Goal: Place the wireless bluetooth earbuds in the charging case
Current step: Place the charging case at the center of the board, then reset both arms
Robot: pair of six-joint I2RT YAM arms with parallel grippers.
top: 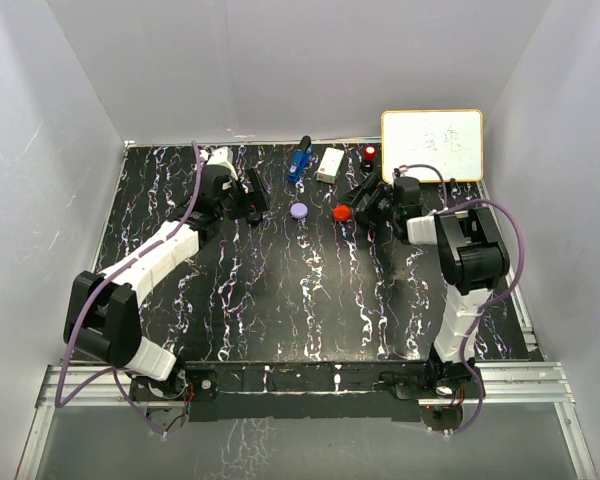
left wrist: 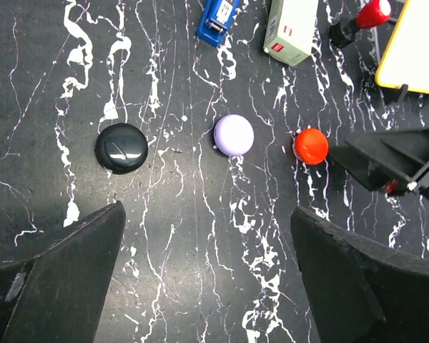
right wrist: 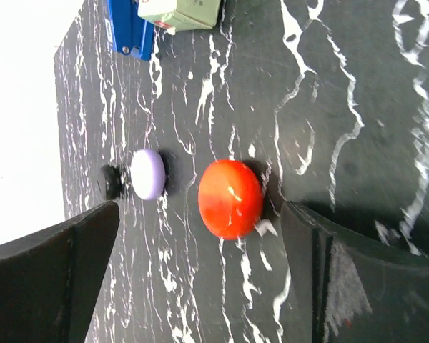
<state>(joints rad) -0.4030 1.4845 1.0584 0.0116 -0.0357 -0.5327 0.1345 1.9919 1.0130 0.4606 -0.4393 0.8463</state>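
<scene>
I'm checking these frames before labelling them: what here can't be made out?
Earbuds: not discernible in any view; too small or hidden, cannot tell which.
Black puck: right wrist view, mostly hidden behind the lilac puck.
Blue object and white box: cut off by the top edge in both wrist views.
Whiteboard writing: top view, too faint and small to read.

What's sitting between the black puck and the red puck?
The lilac puck, in line between the black puck and the red puck, touching neither; clearest in the left wrist view.
</scene>
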